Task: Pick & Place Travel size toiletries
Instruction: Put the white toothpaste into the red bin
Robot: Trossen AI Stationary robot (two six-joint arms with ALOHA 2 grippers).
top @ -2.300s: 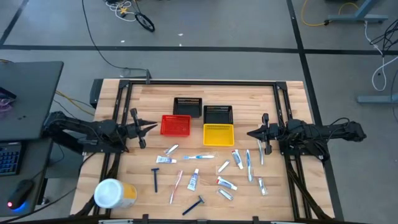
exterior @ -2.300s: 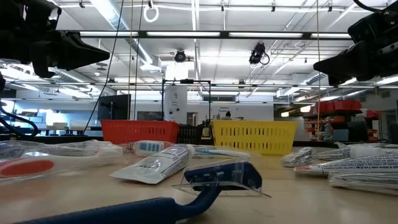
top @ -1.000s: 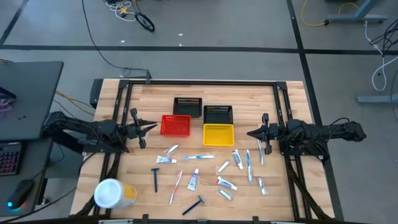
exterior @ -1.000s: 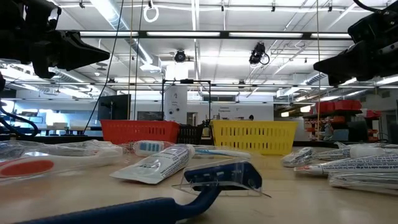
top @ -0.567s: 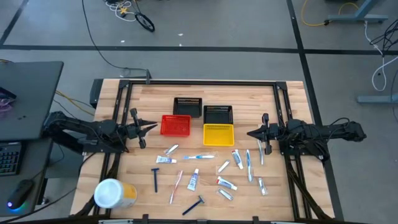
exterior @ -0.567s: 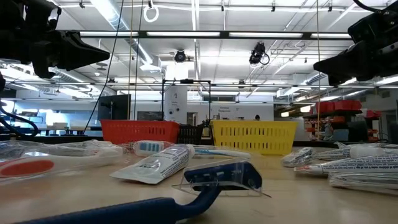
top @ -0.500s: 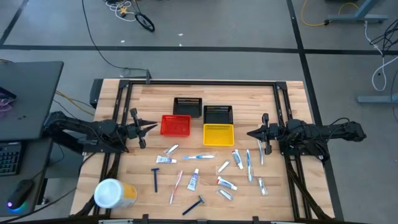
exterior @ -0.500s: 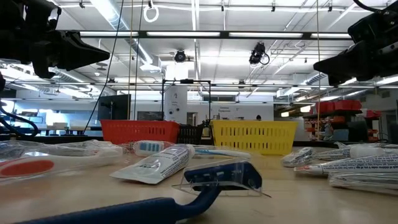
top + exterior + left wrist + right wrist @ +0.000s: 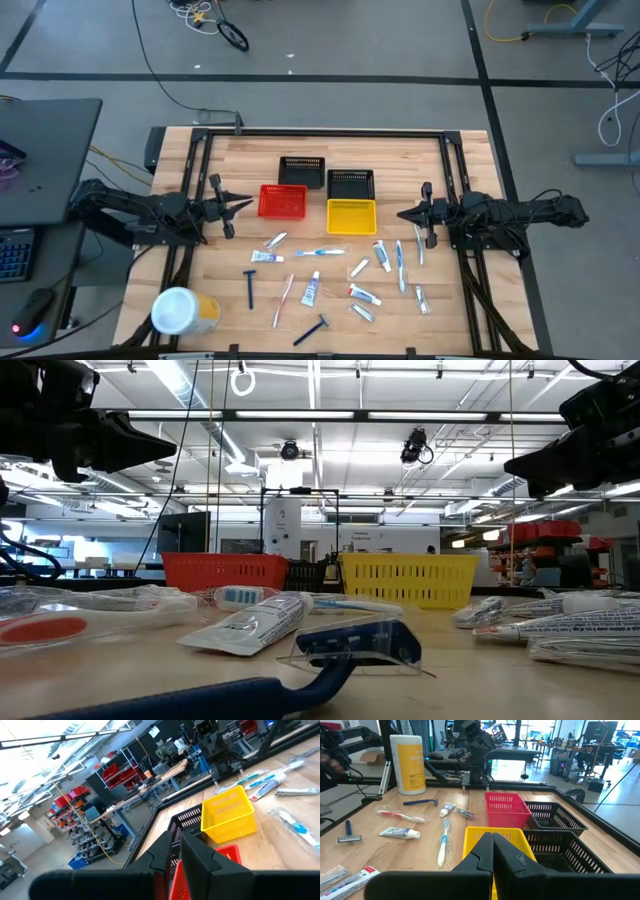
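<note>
1. your left pincer point(image 9: 243, 206) and right pincer point(image 9: 404, 214) hover, left slightly open, right closed, both empty, parked wide so nothing's blocked.
2. toiletries point(image 9: 318, 272) lie scattered on the surface point(image 9: 400, 165), in front of the baskets point(image 9: 351, 215).

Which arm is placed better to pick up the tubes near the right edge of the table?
The right arm, probably. Its right gripper hovers shut just beside the cluster of tubes. The left gripper hovers slightly open beside the red basket, farther away.

Red basket point(image 9: 283, 202), yellow basket point(image 9: 351, 216), two black baskets point(image 9: 302, 170); dark blue razor point(image 9: 250, 288); white-yellow canister point(image 9: 183, 312).
</note>
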